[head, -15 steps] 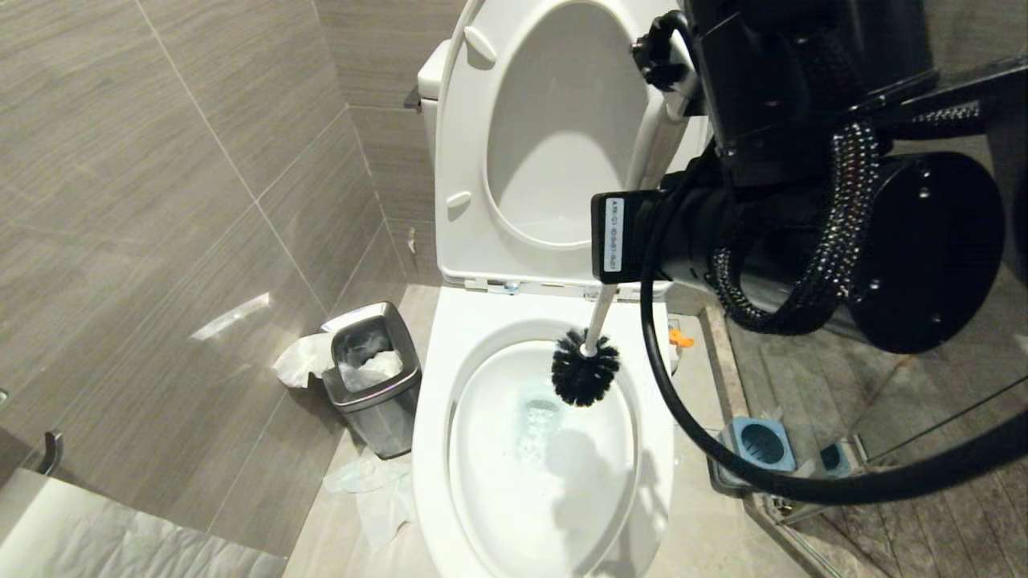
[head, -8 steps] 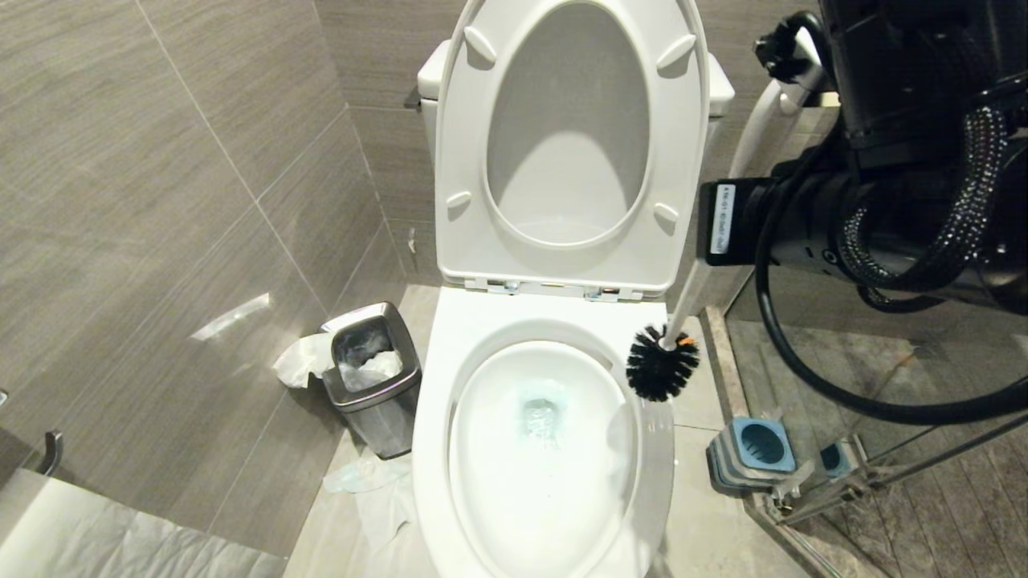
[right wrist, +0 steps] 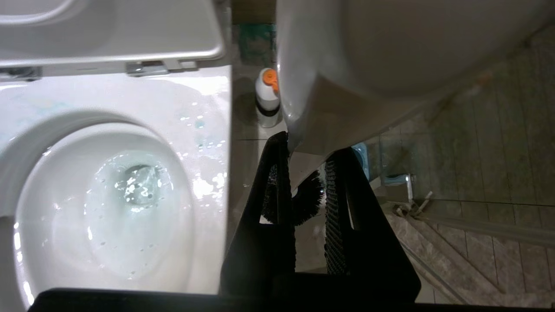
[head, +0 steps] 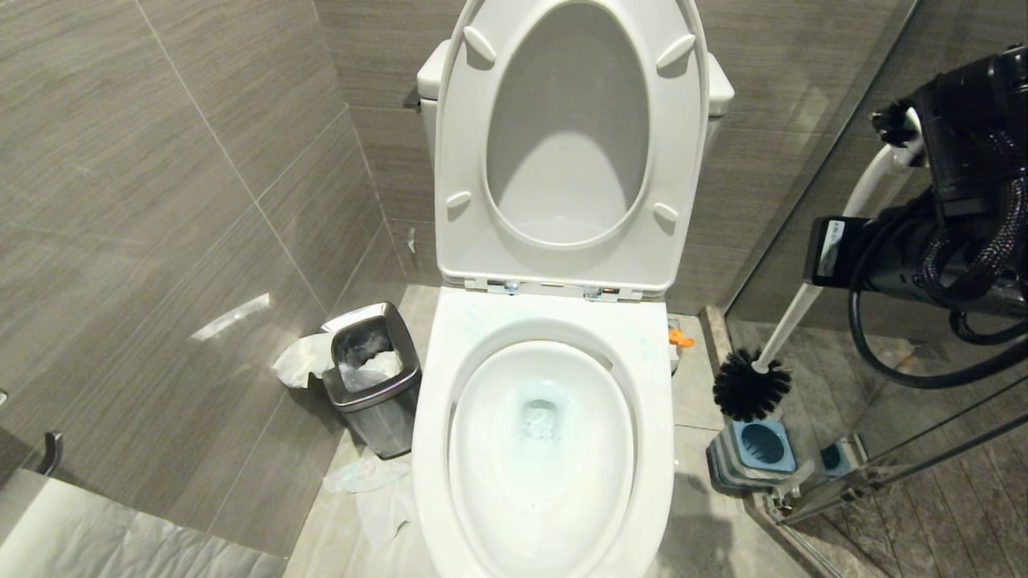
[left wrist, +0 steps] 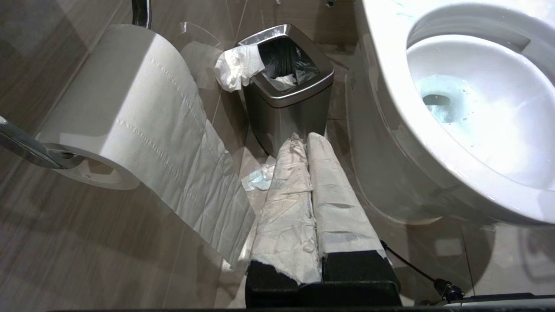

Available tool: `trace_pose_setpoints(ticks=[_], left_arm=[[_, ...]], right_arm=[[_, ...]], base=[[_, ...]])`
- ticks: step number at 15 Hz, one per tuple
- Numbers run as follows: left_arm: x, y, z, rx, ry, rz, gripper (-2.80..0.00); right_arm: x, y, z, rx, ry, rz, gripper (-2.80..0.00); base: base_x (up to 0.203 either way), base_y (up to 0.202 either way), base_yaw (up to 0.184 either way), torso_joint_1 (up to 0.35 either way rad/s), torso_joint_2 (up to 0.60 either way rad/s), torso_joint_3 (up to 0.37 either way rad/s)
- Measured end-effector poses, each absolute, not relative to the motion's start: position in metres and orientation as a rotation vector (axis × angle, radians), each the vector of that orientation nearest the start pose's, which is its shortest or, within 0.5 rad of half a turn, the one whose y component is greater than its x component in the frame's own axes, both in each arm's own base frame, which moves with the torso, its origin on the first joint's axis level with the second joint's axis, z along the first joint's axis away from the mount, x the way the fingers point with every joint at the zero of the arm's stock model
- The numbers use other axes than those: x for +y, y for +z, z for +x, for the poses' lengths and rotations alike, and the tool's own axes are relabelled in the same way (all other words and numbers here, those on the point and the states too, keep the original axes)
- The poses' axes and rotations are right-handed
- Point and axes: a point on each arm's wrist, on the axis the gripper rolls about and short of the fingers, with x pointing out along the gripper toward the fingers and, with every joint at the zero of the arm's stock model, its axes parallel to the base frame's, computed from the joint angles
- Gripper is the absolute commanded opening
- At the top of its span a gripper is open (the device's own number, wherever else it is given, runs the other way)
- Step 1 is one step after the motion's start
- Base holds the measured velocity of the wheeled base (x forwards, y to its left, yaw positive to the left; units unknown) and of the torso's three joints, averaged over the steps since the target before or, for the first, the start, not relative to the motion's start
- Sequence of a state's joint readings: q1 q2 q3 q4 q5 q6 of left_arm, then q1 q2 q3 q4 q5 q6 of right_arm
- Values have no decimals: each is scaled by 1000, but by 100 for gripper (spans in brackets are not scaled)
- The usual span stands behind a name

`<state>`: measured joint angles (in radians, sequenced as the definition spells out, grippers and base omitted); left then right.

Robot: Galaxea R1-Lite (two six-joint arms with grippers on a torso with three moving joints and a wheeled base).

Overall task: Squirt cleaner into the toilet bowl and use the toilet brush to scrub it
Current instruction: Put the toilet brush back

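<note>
Fingers of the right gripper (right wrist: 303,190) are clamped on the long slim white handle of the black-bristled toilet brush (head: 751,385), held just above the blue-and-grey holder (head: 759,445), right of the large white ceramic toilet bowl (head: 658,449). Left gripper (left wrist: 310,173) fingers are together, parked. Should the tilted head miss the opening, the holder could be tipped and the floor dripped on.

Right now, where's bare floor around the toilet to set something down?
Free: the pale tile between the toilet bowl and the blue brush holder, toward the camera. Crowded: the left side, with the steel bin and tissue scraps; the back right corner, with an orange-capped bottle.
</note>
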<state>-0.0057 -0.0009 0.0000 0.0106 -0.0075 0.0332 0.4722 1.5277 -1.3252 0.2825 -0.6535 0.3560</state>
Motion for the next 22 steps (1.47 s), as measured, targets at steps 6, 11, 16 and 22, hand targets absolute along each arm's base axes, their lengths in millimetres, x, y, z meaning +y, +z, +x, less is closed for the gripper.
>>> trace_pose_setpoints(ticks=[6, 11, 16, 22], left_arm=[[0, 74, -23, 9, -14, 34, -280], [0, 74, -23, 10, -14, 34, -280], [0, 74, -23, 10, -13, 33, -280], [0, 74, -23, 9, -14, 33, -280]], right_arm=[[65, 262, 247, 382, -291, 131, -280], [31, 224, 260, 337, -311, 96, -280], [0, 181, 282, 313, -393, 123, -280], [-12, 136, 310, 320, -428, 130, -280]], base=[[0, 0, 0, 0, 0, 0], [0, 0, 0, 0, 0, 0], [0, 0, 0, 0, 0, 0], [0, 0, 0, 0, 0, 0]])
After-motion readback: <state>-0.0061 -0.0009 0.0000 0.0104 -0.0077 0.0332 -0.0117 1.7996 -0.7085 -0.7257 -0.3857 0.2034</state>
